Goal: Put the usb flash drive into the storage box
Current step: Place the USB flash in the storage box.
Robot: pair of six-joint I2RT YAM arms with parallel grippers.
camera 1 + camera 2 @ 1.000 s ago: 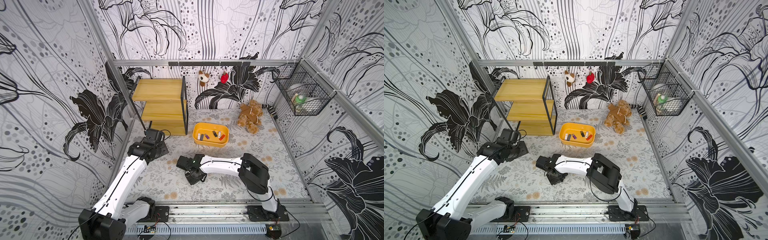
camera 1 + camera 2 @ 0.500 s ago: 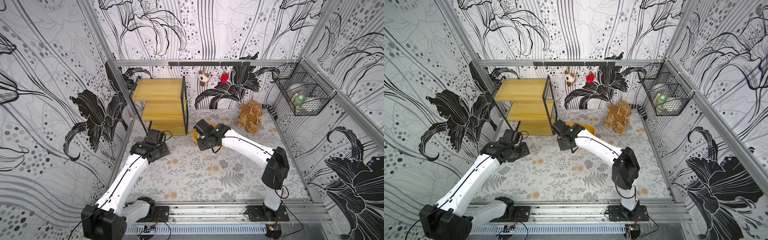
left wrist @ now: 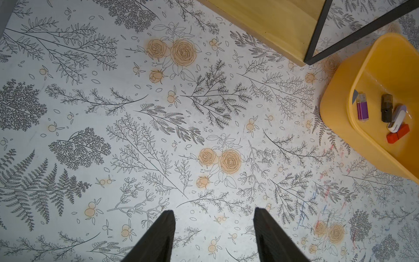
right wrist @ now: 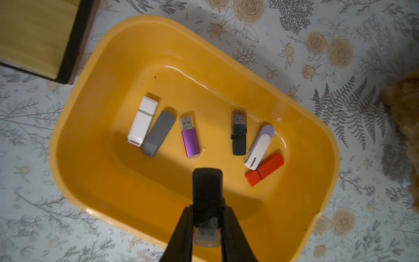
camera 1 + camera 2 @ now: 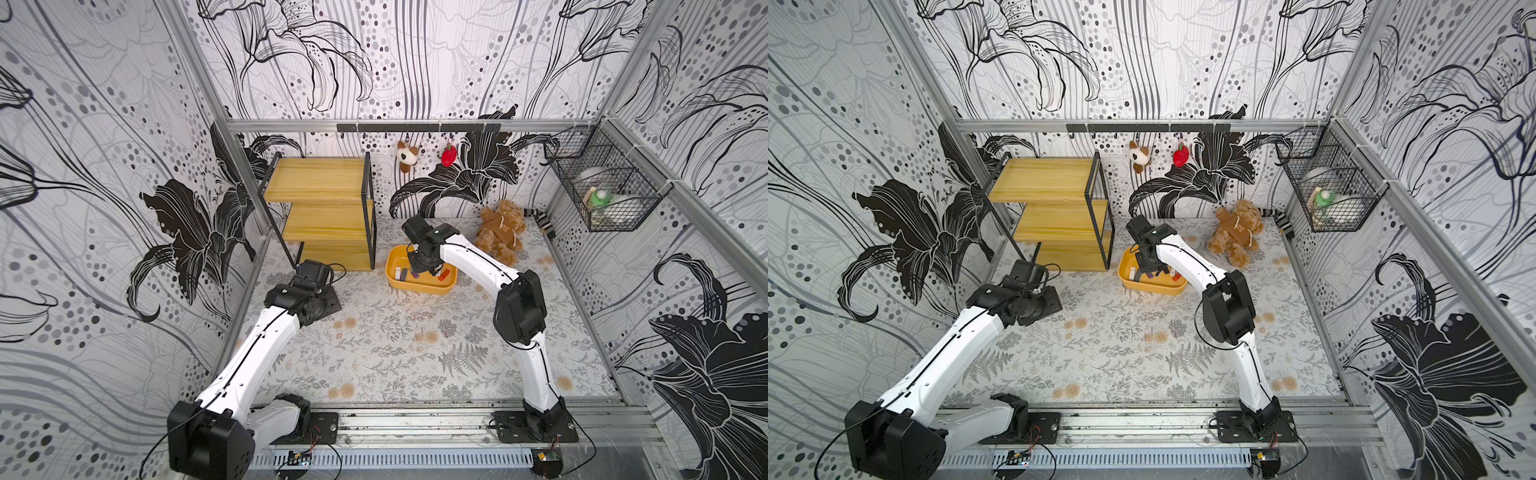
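Now usb drive (image 4: pixel 207 188) lengthwise in R hand (image 4: pixel 207 209).

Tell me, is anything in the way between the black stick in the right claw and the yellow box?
Nothing visible is. The right gripper holds the black USB flash drive over a bare part of the storage box, and the six other drives lie beside that spot, not under it.

Box (image 4: pixel 158 45): glossy, smooth yellow plastic. Shelf (image 5: pixel 316 178): matt pale wood in a black metal frame. Bear (image 5: pixel 498 230): brown plush; basket (image 5: pixel 611 208): black wire.
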